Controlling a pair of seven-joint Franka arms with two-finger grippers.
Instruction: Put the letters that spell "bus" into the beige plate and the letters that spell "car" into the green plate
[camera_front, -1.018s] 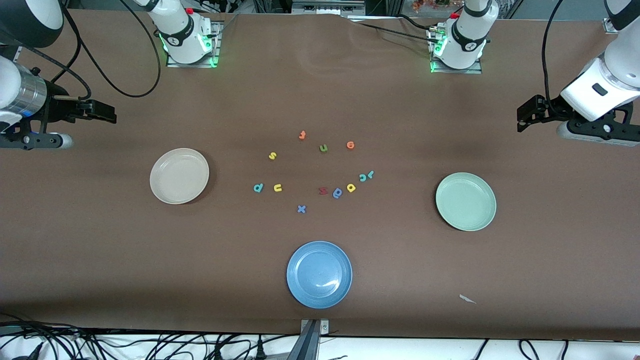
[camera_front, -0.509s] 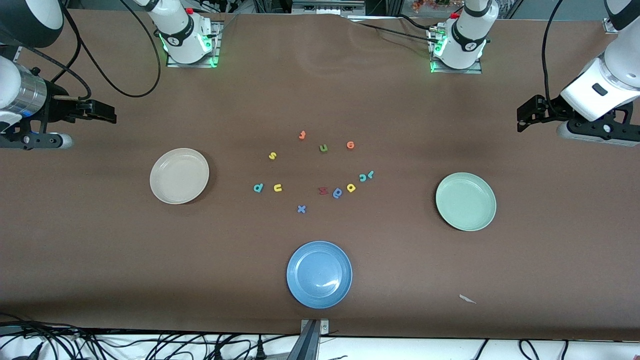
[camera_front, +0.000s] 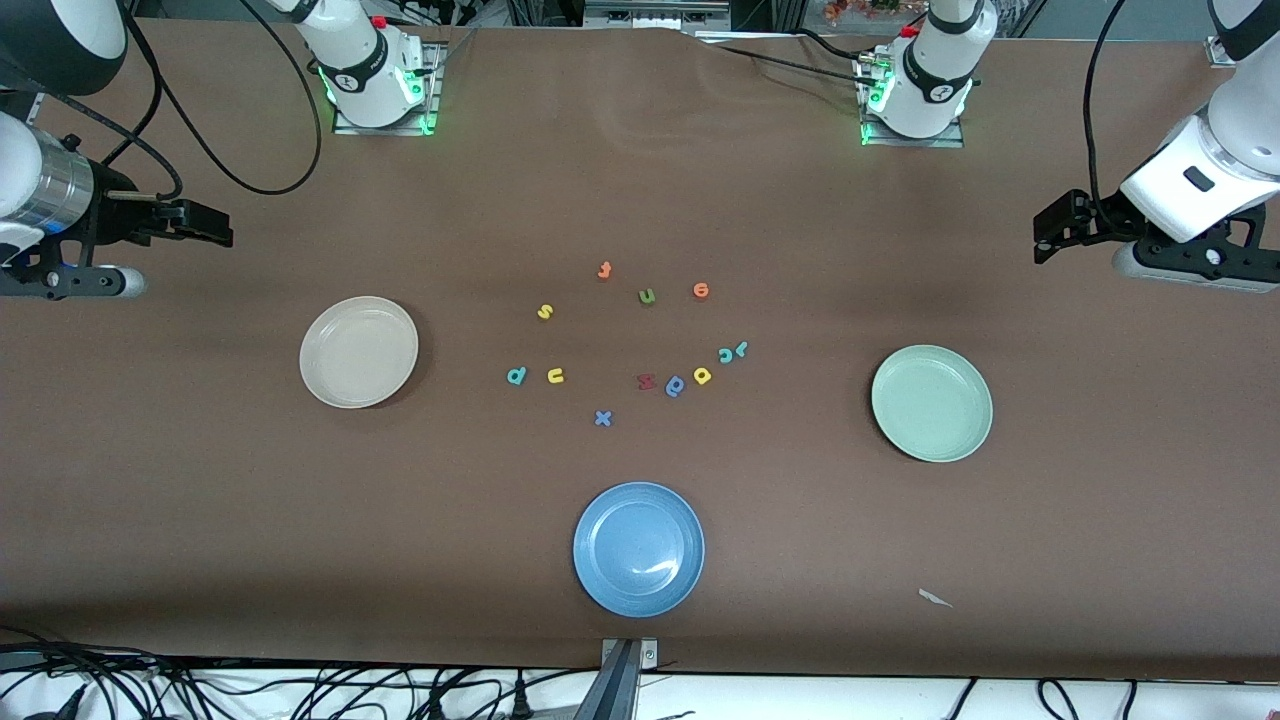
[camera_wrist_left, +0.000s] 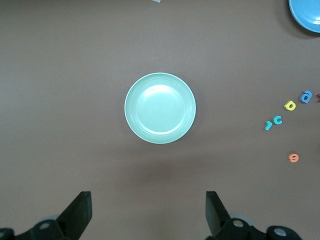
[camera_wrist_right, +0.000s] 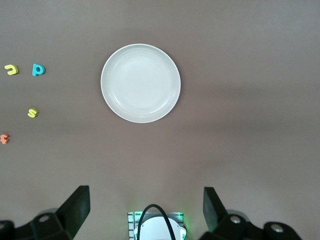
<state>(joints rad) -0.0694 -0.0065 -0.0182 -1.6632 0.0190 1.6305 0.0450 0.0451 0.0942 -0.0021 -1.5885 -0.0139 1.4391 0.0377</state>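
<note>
Small foam letters lie mid-table: teal "d" (camera_front: 516, 376), yellow "u" (camera_front: 555, 375) and yellow "s" (camera_front: 545, 311) toward the beige plate (camera_front: 359, 351); teal "c" (camera_front: 726, 354), teal "r" (camera_front: 742, 348) and yellow "a" (camera_front: 702, 376) toward the green plate (camera_front: 931, 403). Both plates hold nothing. My right gripper (camera_front: 225, 228) hangs open over bare table at the right arm's end, looking down on the beige plate (camera_wrist_right: 140, 83). My left gripper (camera_front: 1042, 238) hangs open at the left arm's end, with the green plate (camera_wrist_left: 160, 108) in its wrist view. Neither holds anything.
Other letters mix in: orange "t" (camera_front: 604, 269), green "u" (camera_front: 647, 295), orange "e" (camera_front: 701, 290), a red letter (camera_front: 646, 381), a blue round-bowled letter (camera_front: 675, 385), blue "x" (camera_front: 603, 418). A blue plate (camera_front: 638, 549) sits nearest the front camera. A white scrap (camera_front: 935, 598) lies near the front edge.
</note>
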